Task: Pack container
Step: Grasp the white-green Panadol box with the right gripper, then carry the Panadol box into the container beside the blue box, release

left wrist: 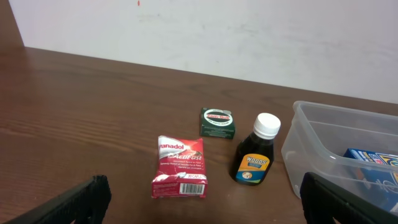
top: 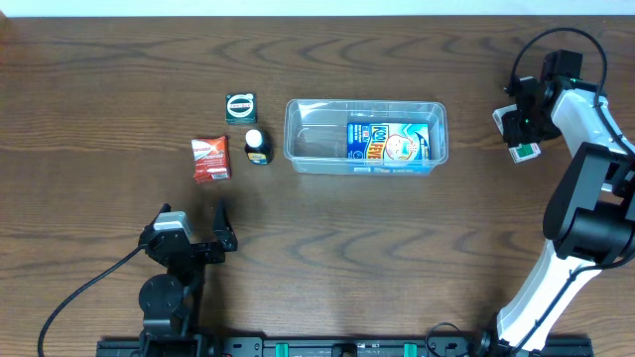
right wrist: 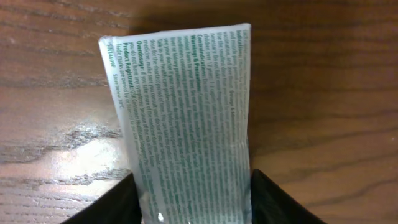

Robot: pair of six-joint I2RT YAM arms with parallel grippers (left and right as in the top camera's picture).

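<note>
The container (top: 365, 136) lies about midway along the worktop (top: 99, 69), closer to the far edge than to the near one, with its long side running parallel to the far edge. It is a clear tub, open at the top. A blue box (top: 389, 142) lies flat in its right half, and its left half is bare.

The right tool (top: 520, 127) hangs near the right edge of the worktop, well apart from the container and level with it. In the right wrist view its fingers (right wrist: 115, 205) stand against both long sides of a white carton (right wrist: 186, 112) printed in green, which rests on the wood. I cannot tell whether they press on it or only flank it.

The left tool (top: 195, 226) sits toward the near edge, left of the middle. Its fingers are spread wide with nothing between them. The container is well away from it, toward the far right, and only its left end (left wrist: 323, 143) shows at the right of the left wrist view.

Between this tool and the container stand three small items. A red pack (top: 210, 159) lies flat. A dark bottle (top: 257, 146) with a white cap stands just beside the container's left end. A small green box (top: 240, 107) lies nearer the far edge.
</note>
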